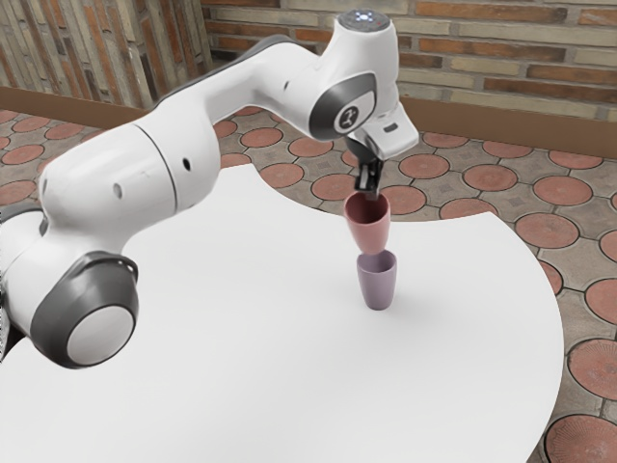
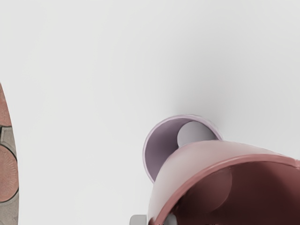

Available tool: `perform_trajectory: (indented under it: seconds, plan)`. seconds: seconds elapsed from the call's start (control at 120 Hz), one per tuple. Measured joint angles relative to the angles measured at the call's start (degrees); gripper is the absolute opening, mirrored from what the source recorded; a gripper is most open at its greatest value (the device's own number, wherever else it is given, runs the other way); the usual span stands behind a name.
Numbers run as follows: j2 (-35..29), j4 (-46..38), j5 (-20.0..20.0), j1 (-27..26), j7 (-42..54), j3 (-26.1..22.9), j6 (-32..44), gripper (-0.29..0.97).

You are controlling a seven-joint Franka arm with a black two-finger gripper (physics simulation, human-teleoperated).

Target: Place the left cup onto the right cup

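A black pincer [image 1: 369, 184] grips the rim of the upright pink cup [image 1: 367, 222], holding it just over the upright purple cup [image 1: 377, 280], which stands on the white bench [image 1: 241, 367] almost straight below, slightly toward the exterior view's right.

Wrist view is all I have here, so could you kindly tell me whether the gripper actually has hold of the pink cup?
Observer: Yes. In the exterior view the gripper is shut on the pink cup at its rim, with one finger on either side of the wall.
Operator: Thank you. How high is it relative to the purple cup?
Observer: Its base is level with the mouth of the purple cup. I cannot tell whether they touch.
Operator: And is the purple cup standing properly?
Observer: It stands upright on the white table, well in from the edge.
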Motion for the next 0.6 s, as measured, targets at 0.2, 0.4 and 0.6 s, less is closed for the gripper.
perform_trajectory:
  seconds: [0.2,0.4,0.6]
  plan:
    - [1.4,1.7,0.0,0.1,0.4,0.0,0.0,-0.11]
    - [2.5,2.0,-0.1,0.2,0.7,0.0,0.2,-0.11]
    - [3.4,2.0,-0.8,0.5,1.0,0.0,0.4,-0.11]
